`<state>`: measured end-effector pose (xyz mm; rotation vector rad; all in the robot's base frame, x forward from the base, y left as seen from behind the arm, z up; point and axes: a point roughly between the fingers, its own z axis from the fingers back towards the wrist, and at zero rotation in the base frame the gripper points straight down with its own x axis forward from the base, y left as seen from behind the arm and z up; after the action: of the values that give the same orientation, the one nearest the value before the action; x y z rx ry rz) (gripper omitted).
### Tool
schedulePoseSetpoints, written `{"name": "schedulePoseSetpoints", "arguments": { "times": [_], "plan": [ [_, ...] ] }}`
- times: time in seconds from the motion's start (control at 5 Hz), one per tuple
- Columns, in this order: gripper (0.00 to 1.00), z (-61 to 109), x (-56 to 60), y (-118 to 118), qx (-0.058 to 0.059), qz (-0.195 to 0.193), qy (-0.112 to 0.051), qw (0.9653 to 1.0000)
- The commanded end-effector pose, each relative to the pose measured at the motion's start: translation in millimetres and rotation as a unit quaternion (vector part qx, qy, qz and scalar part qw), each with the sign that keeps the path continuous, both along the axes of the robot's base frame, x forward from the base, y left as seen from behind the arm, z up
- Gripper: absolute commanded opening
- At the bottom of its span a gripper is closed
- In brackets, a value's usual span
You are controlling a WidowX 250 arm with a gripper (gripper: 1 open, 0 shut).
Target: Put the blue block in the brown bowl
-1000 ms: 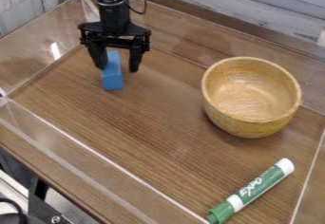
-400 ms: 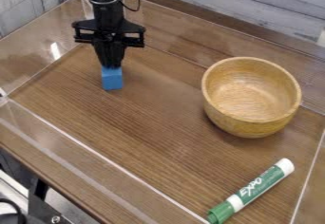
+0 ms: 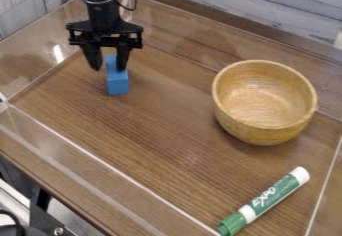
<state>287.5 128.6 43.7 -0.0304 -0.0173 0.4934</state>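
The blue block [image 3: 118, 82] lies on the wooden table at the left, apart from the bowl. My gripper [image 3: 107, 62] hangs just above and slightly behind it, pointing down and open, its black fingers [image 3: 91, 60] spread wider than the block. Nothing is held. The brown bowl [image 3: 265, 101] stands empty at the right.
A green-and-white marker pen [image 3: 265, 214] lies near the front right corner. Clear plastic walls [image 3: 54, 140] ring the table surface. Bare wood stretches between the block and the bowl.
A second ago the fingers stood open around the block, then they pinched together above it. Now they are spread again, slightly further left. The block has stayed on the table.
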Motion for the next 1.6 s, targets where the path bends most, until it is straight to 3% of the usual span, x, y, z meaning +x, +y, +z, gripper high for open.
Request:
{"name": "schedulePoseSetpoints", "arguments": {
  "times": [0.0,0.2,0.4,0.8,1.4],
  "plan": [
    [0.00,0.4,-0.4,-6.7,-0.005,-0.001,-0.001,1.0000],
    [0.00,-0.8,-0.5,-10.7,-0.009,0.002,-0.001,1.0000],
    [1.00,-0.5,-0.7,-15.0,-0.011,-0.002,0.001,0.9999],
    [1.00,-1.9,-0.9,-23.5,-0.017,-0.004,0.005,0.9998],
    [1.00,-17.6,2.5,-33.3,-0.030,0.023,0.003,0.9993]
  ]
}}
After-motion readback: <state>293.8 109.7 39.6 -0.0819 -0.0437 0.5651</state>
